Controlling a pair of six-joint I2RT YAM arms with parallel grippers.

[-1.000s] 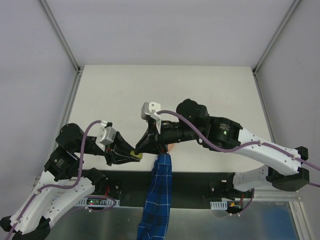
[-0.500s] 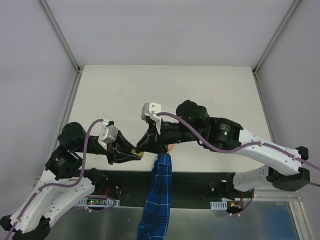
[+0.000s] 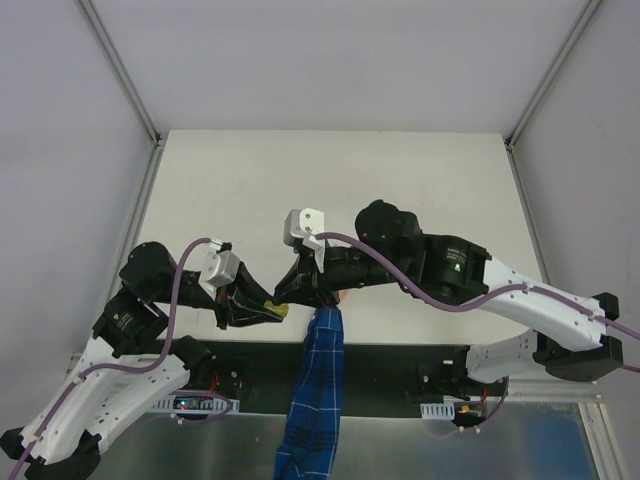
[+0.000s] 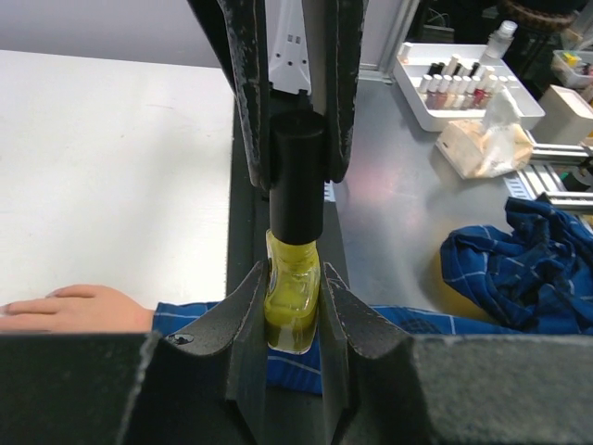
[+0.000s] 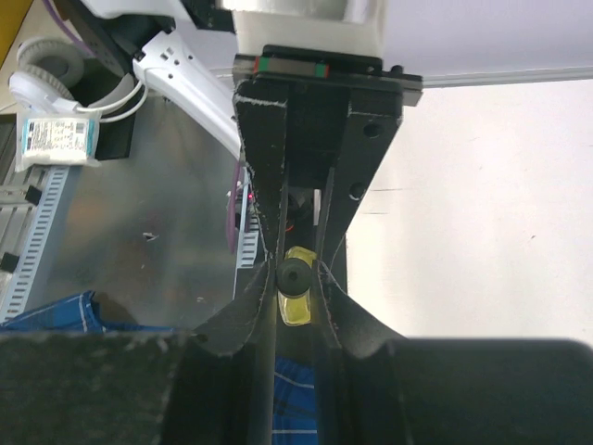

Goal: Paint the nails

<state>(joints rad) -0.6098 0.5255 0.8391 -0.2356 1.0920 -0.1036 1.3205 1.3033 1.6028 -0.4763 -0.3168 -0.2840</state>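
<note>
Our left pincer (image 4: 293, 283) pinches the yellow polish bottle (image 4: 295, 315). Just beyond its tips, our right pincer (image 5: 296, 278) is pressed onto the black cap (image 4: 296, 185). Over the last second the two have edged a shade closer, with the cap seated, so we judge the brush not yet freed. Left of the left pincer lies the mannequin hand (image 4: 79, 308), its nails too small to make out. The plaid sleeve (image 4: 445, 320) passes under the bottle, and from above the right pincer covers most of the hand. Farther right stands a tray (image 4: 482, 119) of bottles.

Yellow polish bottle (image 4: 295, 301), black cap (image 4: 296, 185), blue plaid sleeve (image 3: 320, 390), peach mannequin hand (image 4: 79, 308)
</note>
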